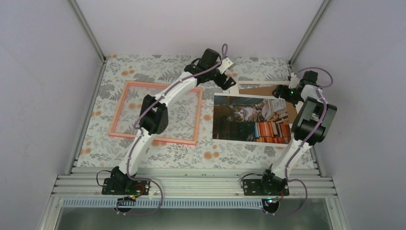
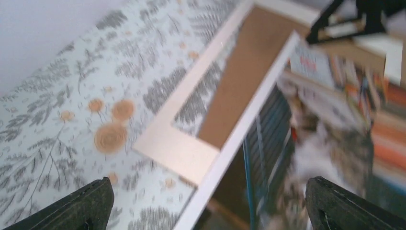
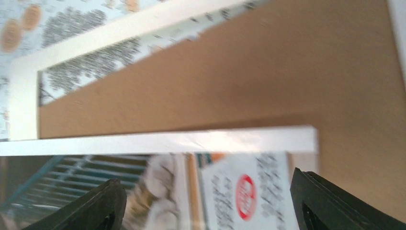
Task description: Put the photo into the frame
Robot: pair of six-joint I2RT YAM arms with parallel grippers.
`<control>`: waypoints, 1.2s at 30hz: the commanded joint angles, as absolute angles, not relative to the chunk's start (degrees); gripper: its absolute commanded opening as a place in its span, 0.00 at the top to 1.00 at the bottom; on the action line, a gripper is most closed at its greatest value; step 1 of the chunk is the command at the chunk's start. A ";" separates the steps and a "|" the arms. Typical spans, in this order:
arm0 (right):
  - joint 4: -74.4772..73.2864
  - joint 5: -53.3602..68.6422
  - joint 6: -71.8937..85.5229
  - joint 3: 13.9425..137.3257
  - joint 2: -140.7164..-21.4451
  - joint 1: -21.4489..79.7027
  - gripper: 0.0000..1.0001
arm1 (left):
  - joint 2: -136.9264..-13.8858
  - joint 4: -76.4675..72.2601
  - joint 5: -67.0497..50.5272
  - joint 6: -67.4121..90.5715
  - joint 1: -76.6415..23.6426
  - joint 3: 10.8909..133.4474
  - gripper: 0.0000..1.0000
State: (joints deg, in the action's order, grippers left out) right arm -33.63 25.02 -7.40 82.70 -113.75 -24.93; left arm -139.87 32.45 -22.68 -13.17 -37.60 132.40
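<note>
1. You are at the first step: getting hold of the photo (image 1: 251, 120), a big bendy print of a cat among bright books with a thin white edge. It lies flat in the right middle of the top view, partly on a plain brown cardboard board (image 1: 265, 90). It is not in the frame yet.
2. The frame (image 1: 177, 141), thin, square-cornered and bright pink, lies flat in the left middle of the top view, apart from the photo.
3. The left gripper (image 1: 224, 79) hovers near the photo's upper left corner. Its fingers are spread wide and hold nothing. The right gripper (image 1: 282, 92) hovers by the upper right corner, spread too, with nothing pinched.
4. Next, I think you must go down and pinch the photo's flat edge. That will be tricky. Then lift it and carry it left to the frame.
5. Only the top view shows the frame and both arms. The left wrist view shows a white card border with a window (image 2: 177, 151) by the brown board. The right wrist view shows the photo's white edge up close, but it is blurry.
</note>
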 commanded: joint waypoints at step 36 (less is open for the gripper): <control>-15.00 59.77 27.31 96.35 -136.50 2.87 0.12 | -148.30 20.99 -32.63 35.19 -29.31 130.93 0.00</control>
